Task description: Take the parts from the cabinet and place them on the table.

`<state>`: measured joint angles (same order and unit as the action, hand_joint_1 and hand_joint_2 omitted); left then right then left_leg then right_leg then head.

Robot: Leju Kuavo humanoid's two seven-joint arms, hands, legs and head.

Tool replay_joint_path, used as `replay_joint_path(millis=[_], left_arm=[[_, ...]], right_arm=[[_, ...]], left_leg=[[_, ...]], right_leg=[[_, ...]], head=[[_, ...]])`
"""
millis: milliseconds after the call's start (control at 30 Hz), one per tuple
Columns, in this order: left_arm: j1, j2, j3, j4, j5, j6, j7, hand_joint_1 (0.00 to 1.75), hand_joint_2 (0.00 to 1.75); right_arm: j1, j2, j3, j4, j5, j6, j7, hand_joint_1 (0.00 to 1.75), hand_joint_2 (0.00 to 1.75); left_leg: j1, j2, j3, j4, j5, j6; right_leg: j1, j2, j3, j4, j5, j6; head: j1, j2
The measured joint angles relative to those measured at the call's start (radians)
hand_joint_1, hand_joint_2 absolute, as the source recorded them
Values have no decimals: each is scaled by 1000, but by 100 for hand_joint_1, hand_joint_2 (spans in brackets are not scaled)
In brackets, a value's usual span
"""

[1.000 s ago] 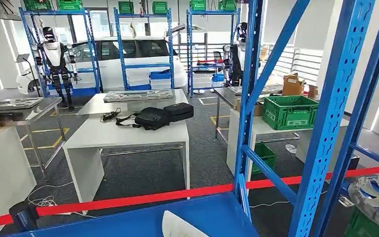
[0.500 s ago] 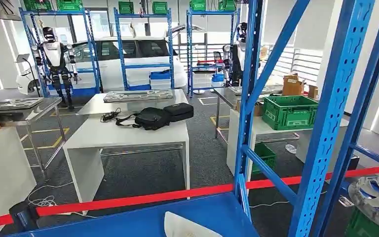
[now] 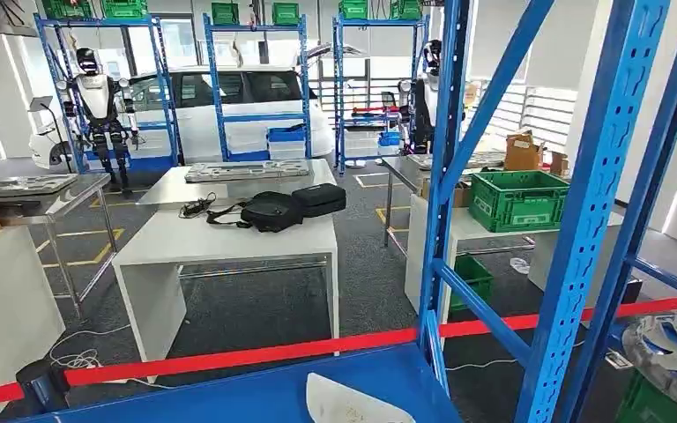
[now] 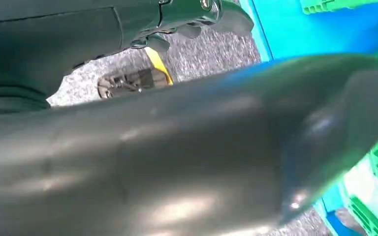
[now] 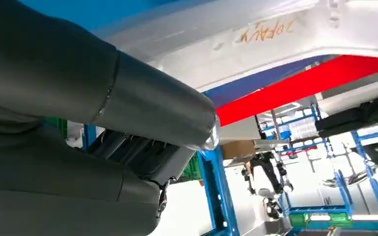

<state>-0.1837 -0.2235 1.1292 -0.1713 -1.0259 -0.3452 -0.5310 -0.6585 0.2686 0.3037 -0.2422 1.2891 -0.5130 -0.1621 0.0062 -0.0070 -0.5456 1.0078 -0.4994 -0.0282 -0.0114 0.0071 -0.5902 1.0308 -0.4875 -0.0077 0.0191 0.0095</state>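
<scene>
Head view first: white part point(image 3: 353, 404) lies on the blue cabinet shelf point(image 3: 229, 392), just left of the blue upright point(image 3: 441, 176) at the shelf's far right corner. From what shows, its long axis seems to run along the shelf, slanting toward that upright; much of it is cut off by the frame edge, so take that loosely. White table point(image 3: 229, 240) sits well beyond the upright, past the red barrier tape point(image 3: 256, 352), with a black bag point(image 3: 273, 211) on top. Left wrist view: left hand point(image 4: 187, 157) is a big blurred grey mass against blue shelf and green crates; you cannot tell its opening or whether it has hold of anything. Right wrist view: right hand point(image 5: 103, 147) sits close under the white part point(image 5: 256, 39), fingers curled in below it, thumb pointing toward it; contact isn't clear, so grip state is unknown. My read: the right hand is the nearer one, and the part lies just above its thumb.
</scene>
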Motion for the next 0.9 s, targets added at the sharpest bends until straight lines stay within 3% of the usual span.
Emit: replay_joint_path(millis=[633,900], left_arm=[[4,0,0,0,29,-5,1,0,0],[6,0,1,0,32,19,15,0,0]], right_arm=[[-100,-23,-47,-4,-44,-55,-20,175,0],[-159,-24,-75,-17,-95,-86,-75,175,0]], left_leg=[[0,0,0,0,0,0],[0,0,0,0,0,0]], right_leg=[[0,0,0,0,0,1],[0,0,0,0,1,1]], head=[[0,0],[0,0]])
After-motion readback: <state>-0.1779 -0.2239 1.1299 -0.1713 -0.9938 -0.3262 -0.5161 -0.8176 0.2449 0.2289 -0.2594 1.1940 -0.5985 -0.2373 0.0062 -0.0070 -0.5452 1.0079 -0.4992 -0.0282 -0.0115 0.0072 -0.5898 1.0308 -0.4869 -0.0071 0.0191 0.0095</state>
